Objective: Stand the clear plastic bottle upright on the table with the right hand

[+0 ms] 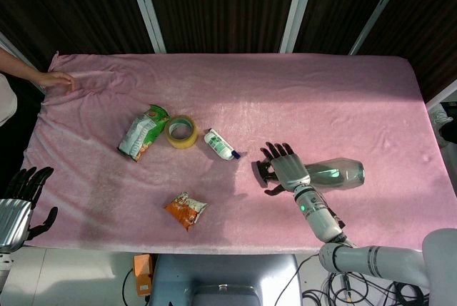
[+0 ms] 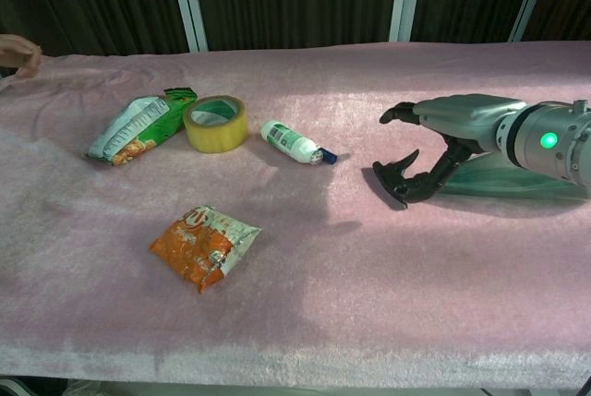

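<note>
The clear plastic bottle (image 1: 338, 174) (image 2: 517, 179) lies on its side on the pink cloth at the right, greenish in tint. My right hand (image 1: 282, 167) (image 2: 441, 142) hovers at the bottle's left end, with the wrist across the bottle. Its fingers are spread and curved with nothing between them, and the thumb tip reaches down near the cloth. Part of the bottle near its left end is hidden behind the hand and wrist. My left hand (image 1: 21, 195) hangs off the table's front left corner, fingers apart and empty.
A green snack bag (image 1: 143, 132) (image 2: 138, 128), a yellow tape roll (image 1: 181, 130) (image 2: 215, 123), a small white-and-green bottle (image 1: 221, 145) (image 2: 294, 143) and an orange packet (image 1: 186, 210) (image 2: 201, 246) lie left of centre. A person's hand (image 1: 53, 79) rests at the far left corner.
</note>
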`<move>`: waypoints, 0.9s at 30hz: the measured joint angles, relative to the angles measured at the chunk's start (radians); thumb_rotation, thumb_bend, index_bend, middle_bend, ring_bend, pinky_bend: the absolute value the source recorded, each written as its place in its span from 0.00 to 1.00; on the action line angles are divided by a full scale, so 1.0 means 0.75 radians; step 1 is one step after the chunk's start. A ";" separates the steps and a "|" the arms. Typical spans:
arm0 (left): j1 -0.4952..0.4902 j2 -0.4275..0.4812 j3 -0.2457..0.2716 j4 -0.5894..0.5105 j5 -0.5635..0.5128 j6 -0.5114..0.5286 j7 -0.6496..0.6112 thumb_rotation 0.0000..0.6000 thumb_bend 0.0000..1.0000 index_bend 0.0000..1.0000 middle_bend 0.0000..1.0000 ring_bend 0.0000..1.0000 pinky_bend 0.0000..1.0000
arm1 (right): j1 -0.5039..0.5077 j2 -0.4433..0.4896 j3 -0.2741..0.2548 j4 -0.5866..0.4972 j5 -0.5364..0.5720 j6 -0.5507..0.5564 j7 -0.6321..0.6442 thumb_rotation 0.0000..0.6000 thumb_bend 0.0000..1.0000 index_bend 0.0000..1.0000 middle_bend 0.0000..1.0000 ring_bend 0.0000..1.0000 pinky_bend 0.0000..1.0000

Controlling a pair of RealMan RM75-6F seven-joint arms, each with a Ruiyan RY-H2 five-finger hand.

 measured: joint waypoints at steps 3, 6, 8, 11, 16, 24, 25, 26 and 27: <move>-0.001 -0.003 0.003 0.000 0.001 -0.006 0.011 1.00 0.42 0.07 0.09 0.00 0.04 | -0.003 0.010 0.001 -0.003 0.000 0.000 0.008 1.00 0.22 0.00 0.00 0.00 0.00; -0.002 -0.004 0.004 -0.005 0.001 -0.008 0.019 1.00 0.42 0.07 0.09 0.00 0.04 | -0.007 0.026 -0.003 -0.007 0.000 0.003 0.009 1.00 0.22 0.00 0.00 0.00 0.00; -0.001 -0.005 0.006 -0.005 0.005 -0.007 0.021 1.00 0.42 0.07 0.09 0.00 0.04 | -0.012 0.041 -0.011 -0.016 0.001 0.006 0.006 1.00 0.22 0.00 0.00 0.00 0.00; -0.003 -0.003 0.003 -0.005 0.003 -0.007 0.013 1.00 0.42 0.07 0.09 0.00 0.04 | -0.027 0.081 -0.038 -0.040 -0.013 0.020 -0.007 1.00 0.22 0.00 0.00 0.00 0.00; -0.010 -0.003 0.004 0.000 0.002 -0.021 0.005 1.00 0.42 0.07 0.09 0.00 0.04 | -0.088 0.140 -0.099 -0.035 -0.057 0.046 0.006 1.00 0.22 0.09 0.00 0.00 0.00; -0.015 -0.004 0.003 -0.005 0.000 -0.027 0.008 1.00 0.42 0.07 0.10 0.00 0.04 | -0.117 0.123 -0.113 0.094 -0.048 -0.004 0.061 1.00 0.27 0.32 0.00 0.00 0.00; -0.016 -0.004 0.002 -0.006 -0.001 -0.027 0.007 1.00 0.42 0.07 0.10 0.00 0.04 | -0.118 0.113 -0.111 0.110 -0.050 -0.010 0.067 1.00 0.28 0.34 0.00 0.00 0.00; -0.016 -0.004 0.002 -0.006 -0.001 -0.027 0.006 1.00 0.42 0.07 0.10 0.00 0.04 | -0.118 0.101 -0.110 0.126 -0.052 -0.015 0.071 1.00 0.28 0.37 0.00 0.00 0.00; -0.018 -0.004 0.001 -0.005 -0.003 -0.029 0.005 1.00 0.42 0.07 0.10 0.00 0.04 | -0.117 0.084 -0.107 0.146 -0.055 -0.023 0.073 1.00 0.28 0.39 0.00 0.00 0.00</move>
